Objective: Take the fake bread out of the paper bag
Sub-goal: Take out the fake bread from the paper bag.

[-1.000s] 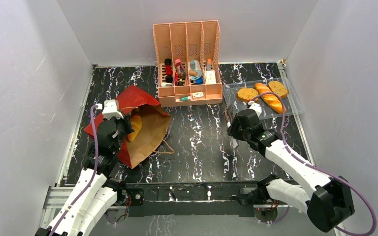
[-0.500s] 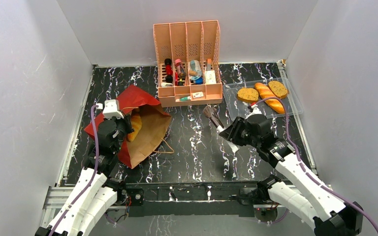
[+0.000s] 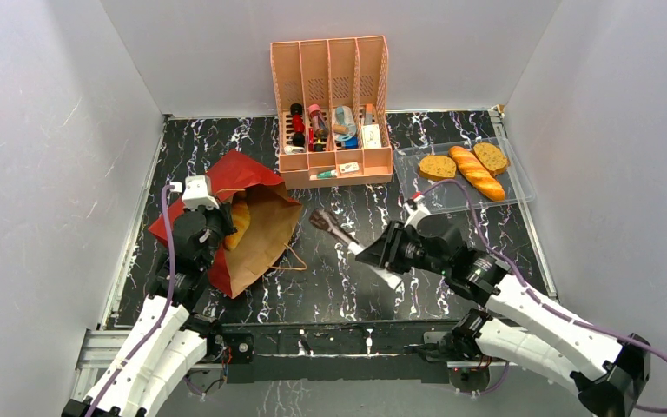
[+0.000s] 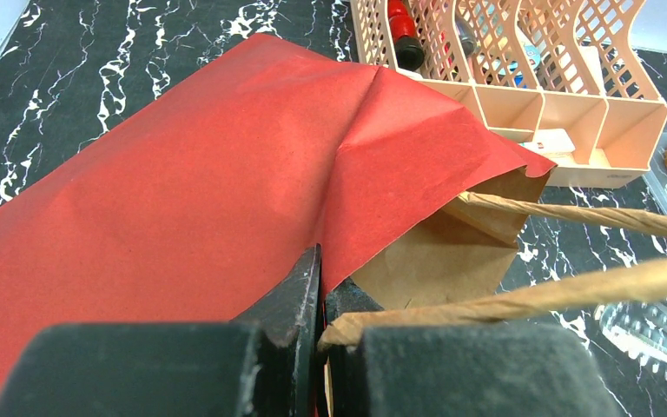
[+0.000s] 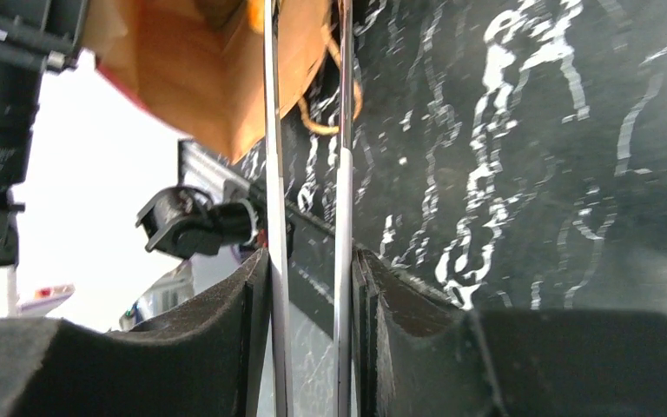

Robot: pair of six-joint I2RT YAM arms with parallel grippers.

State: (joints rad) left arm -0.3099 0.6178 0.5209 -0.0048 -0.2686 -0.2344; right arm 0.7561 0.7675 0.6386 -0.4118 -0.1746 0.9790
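The paper bag (image 3: 265, 239) lies on its side at the left, red part to the back, brown mouth facing right. An orange toy bread (image 3: 239, 223) shows inside the mouth. My left gripper (image 3: 211, 228) is shut on the bag's upper edge; in the left wrist view (image 4: 321, 291) red paper (image 4: 226, 174) is pinched between the jaws. My right gripper (image 3: 375, 254) is shut on metal tongs (image 3: 333, 229) whose tips point at the bag, a short way from its mouth. The right wrist view shows the tong blades (image 5: 274, 174) between the fingers (image 5: 311, 287). A baguette (image 3: 478, 174) and two brown slices (image 3: 437, 167) lie in the clear tray (image 3: 521, 184).
The pink organizer (image 3: 334, 113) with small bottles and boxes stands at the back middle, close behind the bag. The bag's loop handle (image 3: 295, 259) lies on the black marble table. White walls enclose left, back and right.
My right arm has swung left from beside the tray toward the bag, carrying the tongs. The left gripper and the bag have not moved.
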